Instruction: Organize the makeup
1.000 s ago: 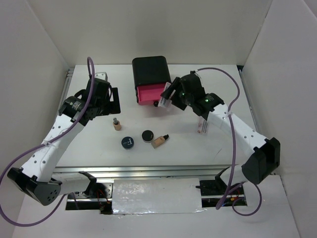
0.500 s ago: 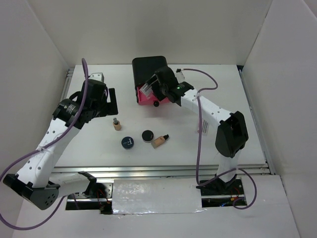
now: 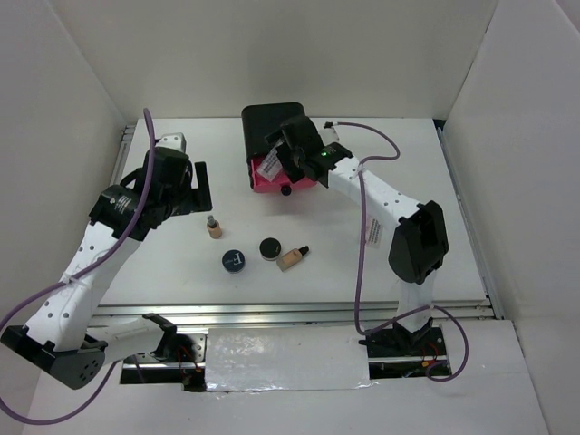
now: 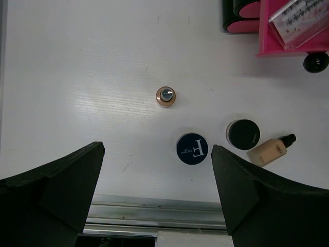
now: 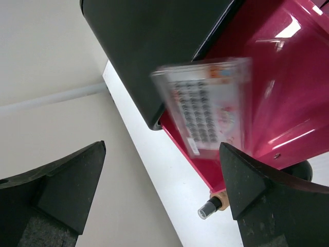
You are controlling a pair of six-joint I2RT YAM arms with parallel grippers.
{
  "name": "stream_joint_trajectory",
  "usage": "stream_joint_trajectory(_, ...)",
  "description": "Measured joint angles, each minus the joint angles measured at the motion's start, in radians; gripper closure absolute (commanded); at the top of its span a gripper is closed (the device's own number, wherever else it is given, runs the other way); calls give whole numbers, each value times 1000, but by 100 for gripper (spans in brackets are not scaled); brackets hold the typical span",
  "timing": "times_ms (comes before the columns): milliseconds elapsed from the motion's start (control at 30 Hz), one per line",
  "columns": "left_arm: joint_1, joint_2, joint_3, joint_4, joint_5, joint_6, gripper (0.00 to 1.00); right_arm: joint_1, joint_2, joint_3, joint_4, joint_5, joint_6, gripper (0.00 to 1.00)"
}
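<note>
My right gripper [image 3: 283, 156] is open and empty above the open pink drawer [image 3: 304, 172] of the black box [image 3: 275, 127]. A pale printed sachet [image 5: 205, 105] is blurred just beyond the open jaws [image 5: 162, 170], over the drawer [image 5: 288, 92]. A second sachet [image 3: 372, 231] lies on the table at the right. One beige bottle [image 3: 213, 227] stands upright, and the other [image 3: 293, 257] lies on its side. Beside them are the dark-blue compact [image 3: 234, 261] and the black-lidded jar [image 3: 269, 248]. My left gripper [image 3: 201, 186] is open, high above them [image 4: 157, 154].
The drawer's black knob [image 4: 315, 62] sticks out toward the table's middle. Two closed pink drawers [image 4: 241, 9] show in the box. White walls enclose the table on the left, back and right. A metal rail [image 4: 149, 211] runs along the near edge.
My right arm swung left from beside the box to over the pink drawer with a sachet, which has left the jaws. My left arm shifted slightly left and up.
</note>
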Motion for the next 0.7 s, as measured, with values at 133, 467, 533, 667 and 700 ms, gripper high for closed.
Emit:
stream_joint_trajectory(133, 0, 0, 0, 0, -4, 8, 1, 0, 0, 0, -6, 3, 0, 0)
stream_joint_trajectory(467, 0, 4, 3, -1, -10, 11, 1, -84, -203, -208, -68, 49, -43, 0)
stream_joint_trajectory(533, 0, 6, 8, -2, -10, 11, 1, -154, -270, -287, -108, 68, -83, 0)
stream_joint_trajectory(667, 0, 6, 10, -3, -8, 11, 1, -277, -381, -462, -145, 98, -219, 0)
stream_joint_trajectory(700, 0, 6, 10, -3, -7, 11, 1, -322, -420, -534, -146, 86, -264, 0)
